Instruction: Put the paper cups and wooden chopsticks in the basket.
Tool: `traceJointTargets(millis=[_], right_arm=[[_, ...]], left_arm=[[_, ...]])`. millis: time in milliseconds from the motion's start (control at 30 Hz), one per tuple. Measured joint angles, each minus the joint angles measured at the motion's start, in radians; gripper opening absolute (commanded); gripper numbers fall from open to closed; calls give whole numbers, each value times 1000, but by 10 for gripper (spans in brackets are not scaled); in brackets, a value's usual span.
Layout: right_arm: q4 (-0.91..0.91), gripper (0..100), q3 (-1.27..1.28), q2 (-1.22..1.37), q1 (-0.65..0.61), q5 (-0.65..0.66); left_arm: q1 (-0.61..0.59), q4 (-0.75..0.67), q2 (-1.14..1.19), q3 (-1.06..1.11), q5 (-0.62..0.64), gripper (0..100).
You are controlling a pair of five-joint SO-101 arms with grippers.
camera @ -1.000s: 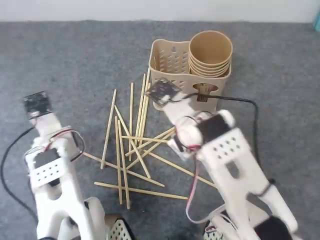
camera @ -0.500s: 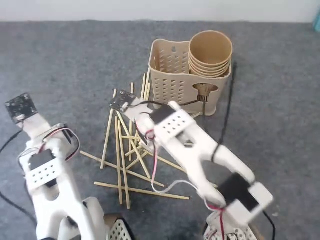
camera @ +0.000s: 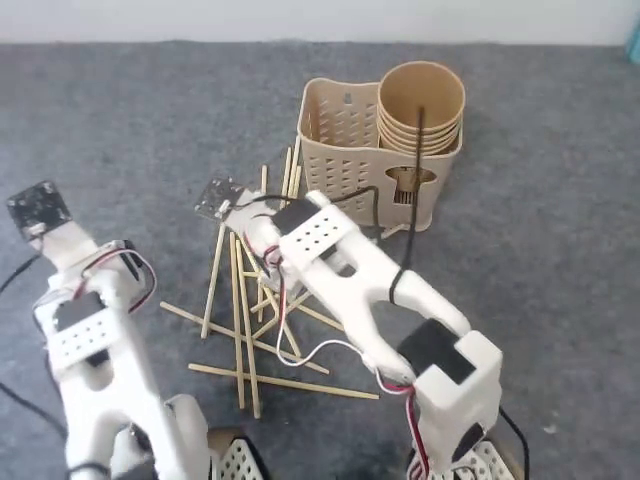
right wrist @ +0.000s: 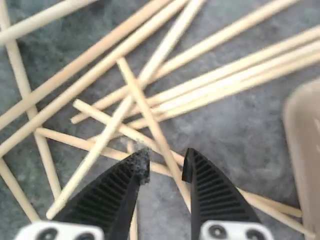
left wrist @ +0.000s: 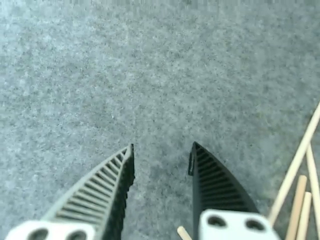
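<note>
Several wooden chopsticks (camera: 250, 300) lie crossed in a pile on the grey carpet in front of the beige basket (camera: 345, 150). A stack of paper cups (camera: 421, 105) stands in the basket's right compartment. My right arm (camera: 340, 270) stretches over the pile. The right gripper (right wrist: 165, 162) is open just above the chopsticks (right wrist: 150, 95), and one stick runs between its fingertips. A corner of the basket (right wrist: 305, 135) shows beside it. My left gripper (left wrist: 162, 150) is open over bare carpet, left of the pile, with a few chopstick ends (left wrist: 300, 165) at its side.
The left arm (camera: 85, 320) stands at the table's left side. A black cable (camera: 415, 160) runs across the cups and basket front to the right arm. Open carpet lies to the right of the basket and at the far left.
The right arm swung from beside the basket leftward over the chopstick pile, and its cable now drapes across the cups. The left arm shifted slightly left.
</note>
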Motion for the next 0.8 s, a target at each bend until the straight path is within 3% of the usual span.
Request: traceJointTargets(millis=[167, 400, 500, 800], right_arm=[[0, 134, -14, 77, -9, 28], [-15, 111, -32, 106, -9, 58], [-15, 7, -34, 106, -9, 58], [31, 8, -34, 75, -9, 61]], left_arm=[[0, 2, 207, -130, 0, 173], [0, 120, 483, -351, 0, 173], [0, 141, 520, -384, 0, 173], [0, 141, 520, -387, 0, 173]])
